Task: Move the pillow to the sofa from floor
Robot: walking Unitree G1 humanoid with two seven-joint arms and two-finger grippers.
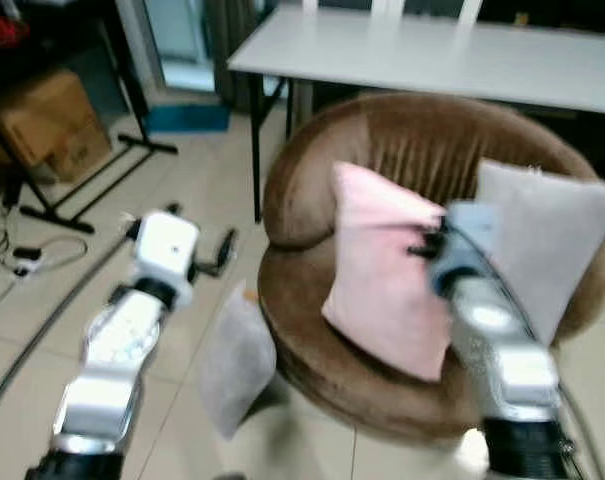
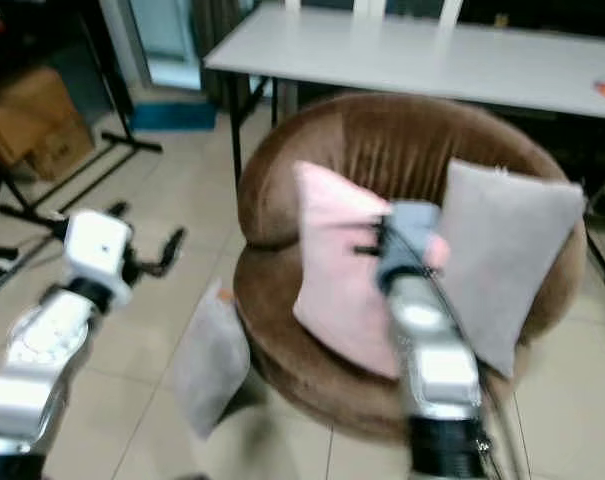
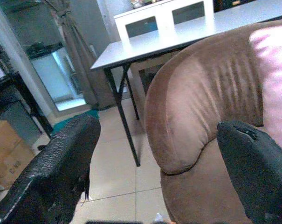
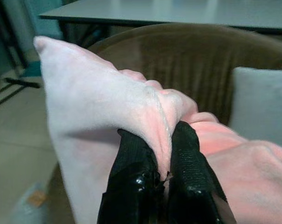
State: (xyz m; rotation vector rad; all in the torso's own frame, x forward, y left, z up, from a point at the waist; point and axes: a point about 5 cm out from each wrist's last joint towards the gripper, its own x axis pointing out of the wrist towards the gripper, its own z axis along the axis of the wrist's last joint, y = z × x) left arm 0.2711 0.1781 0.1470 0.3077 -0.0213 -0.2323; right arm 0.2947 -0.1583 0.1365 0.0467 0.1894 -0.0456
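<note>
A pink pillow stands tilted on the round brown sofa, beside a grey pillow leaning on the sofa's back right. My right gripper is shut on a pinched fold of the pink pillow, at its upper right edge. My left gripper is held out over the floor left of the sofa, open and empty; the left wrist view shows its two black fingers spread wide. Another grey pillow leans on the floor against the sofa's front left.
A white table stands behind the sofa. At the far left are a cardboard box, a black stand's legs and cables on the tiled floor.
</note>
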